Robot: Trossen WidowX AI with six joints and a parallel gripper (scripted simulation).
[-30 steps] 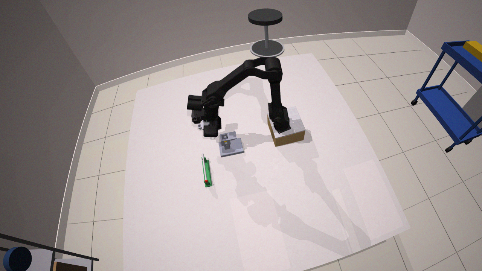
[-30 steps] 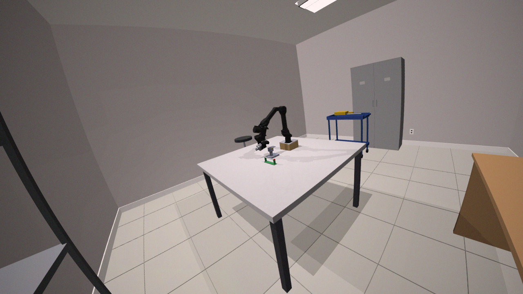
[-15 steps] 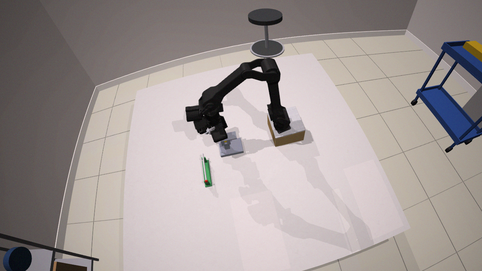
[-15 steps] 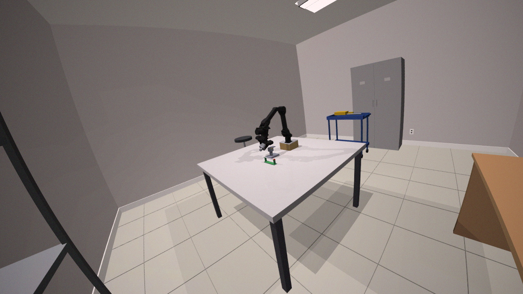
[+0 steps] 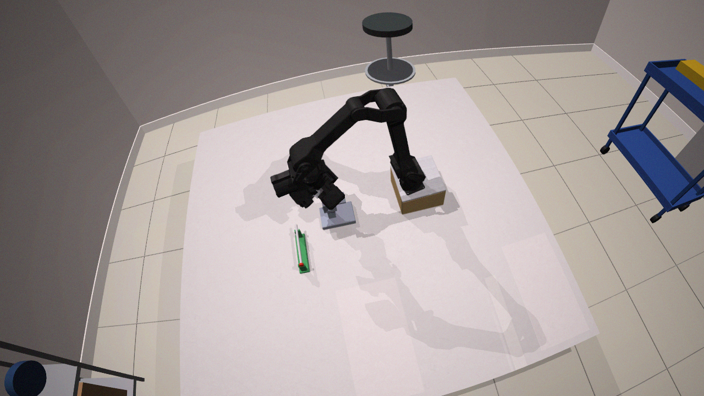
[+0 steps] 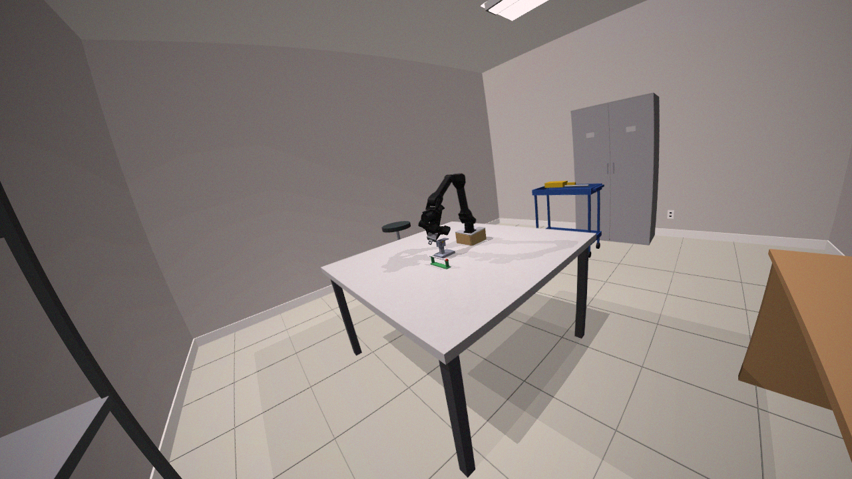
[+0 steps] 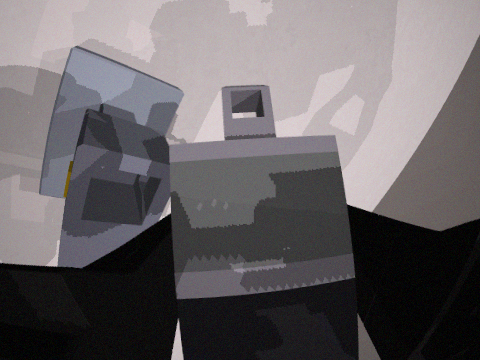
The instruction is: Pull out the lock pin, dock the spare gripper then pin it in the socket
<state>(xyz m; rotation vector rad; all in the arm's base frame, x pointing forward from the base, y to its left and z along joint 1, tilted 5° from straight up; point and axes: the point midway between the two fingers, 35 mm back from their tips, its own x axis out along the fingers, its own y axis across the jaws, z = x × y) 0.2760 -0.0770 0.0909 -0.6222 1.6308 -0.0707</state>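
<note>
My gripper [image 5: 319,194] [image 7: 251,210] is shut on the spare gripper [image 7: 300,145], a grey block whose spigot [image 7: 250,127] has a square hole and points away from the fingers. The mount [image 5: 345,217] [image 6: 443,254] [image 7: 112,82] is blue-grey, with a flat base and a raised socket head [image 7: 115,160]. In the wrist view it is left of the spare gripper, beyond my left finger. The spigot is outside the socket. The arm partly hides the mount in the top view. The lock pin [image 5: 298,249] is a pale rod with a red end and lies along the green rack [image 5: 304,251] [image 6: 439,265].
The arm's base stands on a wooden box [image 5: 423,202] [image 6: 470,237] right of the mount. The green rack is in front of the mount and to its left. A stool [image 5: 387,23] and a blue cart [image 5: 649,157] stand beyond the table.
</note>
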